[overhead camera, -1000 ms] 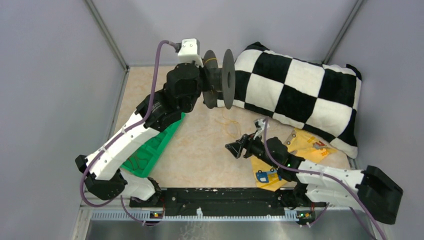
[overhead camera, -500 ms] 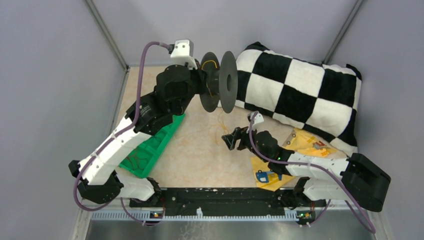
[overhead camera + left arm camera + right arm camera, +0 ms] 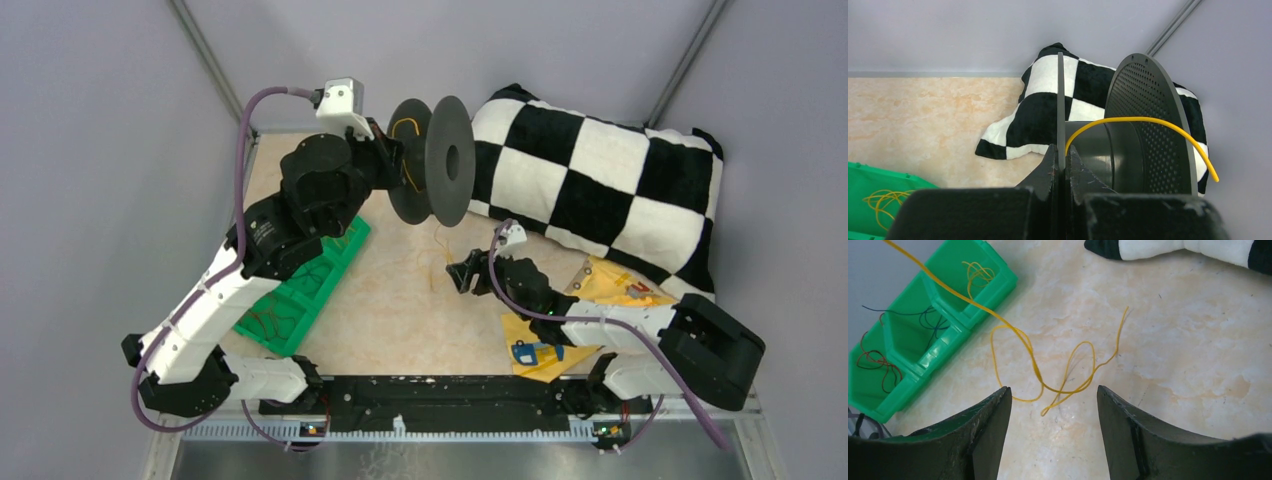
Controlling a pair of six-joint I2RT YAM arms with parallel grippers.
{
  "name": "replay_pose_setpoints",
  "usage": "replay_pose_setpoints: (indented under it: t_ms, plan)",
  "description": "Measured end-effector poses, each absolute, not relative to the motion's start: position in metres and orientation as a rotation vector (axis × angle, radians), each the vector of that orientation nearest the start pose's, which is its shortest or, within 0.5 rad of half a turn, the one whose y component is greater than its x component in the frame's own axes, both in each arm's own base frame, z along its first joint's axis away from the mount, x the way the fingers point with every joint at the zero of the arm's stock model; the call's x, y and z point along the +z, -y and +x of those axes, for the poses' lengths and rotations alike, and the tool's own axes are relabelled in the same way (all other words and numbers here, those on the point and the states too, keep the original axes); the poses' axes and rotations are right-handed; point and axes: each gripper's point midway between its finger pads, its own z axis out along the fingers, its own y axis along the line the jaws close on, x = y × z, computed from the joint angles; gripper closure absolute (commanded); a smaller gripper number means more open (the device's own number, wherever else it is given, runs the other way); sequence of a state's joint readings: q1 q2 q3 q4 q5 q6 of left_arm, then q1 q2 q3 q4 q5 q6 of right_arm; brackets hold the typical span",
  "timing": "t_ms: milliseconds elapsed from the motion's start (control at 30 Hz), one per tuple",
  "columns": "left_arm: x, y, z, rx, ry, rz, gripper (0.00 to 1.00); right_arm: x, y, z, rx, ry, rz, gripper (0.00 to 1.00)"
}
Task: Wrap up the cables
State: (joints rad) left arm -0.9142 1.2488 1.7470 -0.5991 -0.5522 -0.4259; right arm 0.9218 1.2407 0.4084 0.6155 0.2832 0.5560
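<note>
The spool (image 3: 432,160) has been shifted slightly toward the counter's (image 3: 400,300) left edge, its flange clamped between the left fingers (image 3: 1048,167). The right fingers (image 3: 983,430) are held apart over the yellow cable (image 3: 1068,385), which is looped loosely mid-counter.

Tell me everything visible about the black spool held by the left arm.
The black plastic spool has two round flanges joined by a smooth hub; one flange is perforated with small holes. It is held above the table, flanges upright, beside the black-and-white checkered pillow. The left tool is shut on the other flange's edge. A thin yellow wire arcs off the hub.
</note>
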Motion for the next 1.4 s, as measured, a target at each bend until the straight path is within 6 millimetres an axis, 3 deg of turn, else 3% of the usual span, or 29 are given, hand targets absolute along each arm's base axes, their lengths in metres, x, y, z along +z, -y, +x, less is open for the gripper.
replay_pose_setpoints:
  t_ms: [200,433,600,800,1100,1400]
  plan:
    - [0.476,0.229,0.271,-0.578,-1.68,-0.009,1.0,0.117,-0.293,0.256,0.792,-1.892,-0.131,0.38]
    - [0.479,0.23,0.268,-0.599,-1.68,-0.003,1.0,0.136,-0.308,0.265,0.872,-1.834,-0.092,0.36]
    - [0.485,0.228,0.262,-0.632,-1.667,-0.001,1.0,0.139,-0.318,0.275,0.889,-1.831,-0.065,0.46]
    - [0.497,0.225,0.257,-0.664,-1.645,-0.004,1.0,0.139,-0.325,0.288,0.91,-1.822,0.001,0.47]
    - [0.513,0.212,0.246,-0.691,-1.611,-0.018,1.0,0.145,-0.301,0.312,0.895,-1.776,0.21,0.37]
    - [0.54,0.185,0.23,-0.708,-1.537,-0.052,1.0,0.118,-0.262,0.32,0.821,-1.802,0.362,0.23]
